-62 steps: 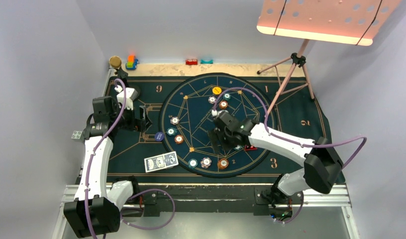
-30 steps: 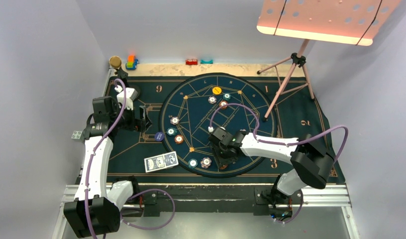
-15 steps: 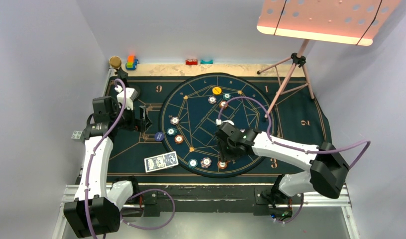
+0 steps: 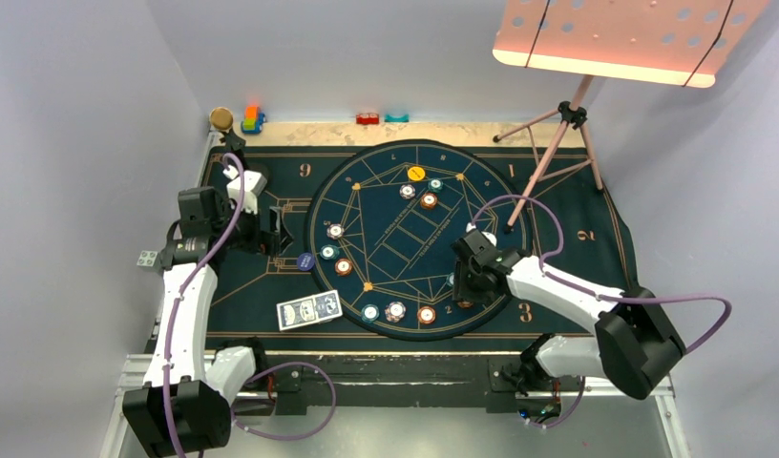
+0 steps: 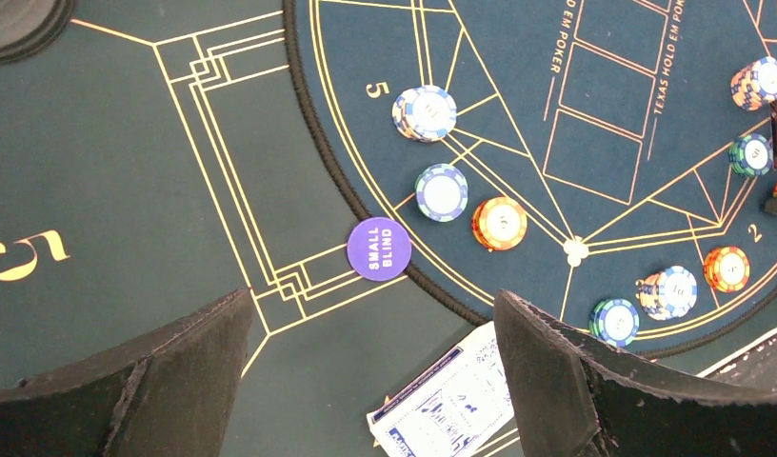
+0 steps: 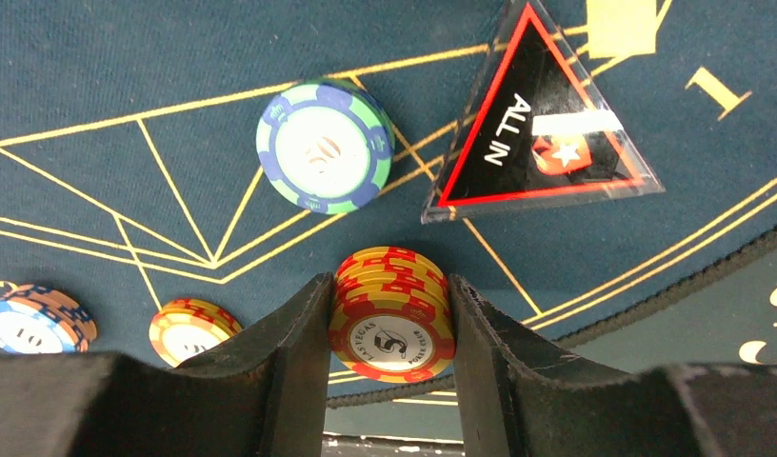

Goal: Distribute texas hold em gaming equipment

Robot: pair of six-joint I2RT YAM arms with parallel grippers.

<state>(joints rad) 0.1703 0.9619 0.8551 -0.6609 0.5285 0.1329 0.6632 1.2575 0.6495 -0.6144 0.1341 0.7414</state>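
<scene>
Near the front right rim of the round blue poker layout (image 4: pixel 405 239), the right jaws are clamped on a stack of orange chips (image 6: pixel 392 324). In the right wrist view one black finger (image 6: pixel 289 362) presses each side of the stack. Whether the stack rests on the felt or hangs just above it cannot be told. Just beyond it lies a triangular marker (image 6: pixel 537 124), black with a red border and the words ALL IN. A green-and-blue stack (image 6: pixel 325 145) sits just beside the marker's near corner, not touching it. Further left on the felt are a blue-and-orange stack (image 6: pixel 32 324) and a yellow-and-red stack (image 6: pixel 189 330).

The left jaws stand wide open with nothing between them, held over the dark green mat (image 4: pixel 577 219) to the left of the layout. Below them a purple disc (image 5: pixel 378 248) marked SMALL BLIND lies on the mat against the layout's outer rim. A white box with blue print (image 4: pixel 309 309) lies near the mat's front edge.

More chips are spread over the layout. On its left side sit a white stack (image 4: pixel 336 230), a teal stack (image 4: pixel 328 253) and an orange stack (image 4: pixel 344 267). Three more stacks line the front rim (image 4: pixel 395 310). On the far side a yellow chip (image 4: pixel 416 174) lies near three further stacks (image 4: pixel 429 200).
</scene>
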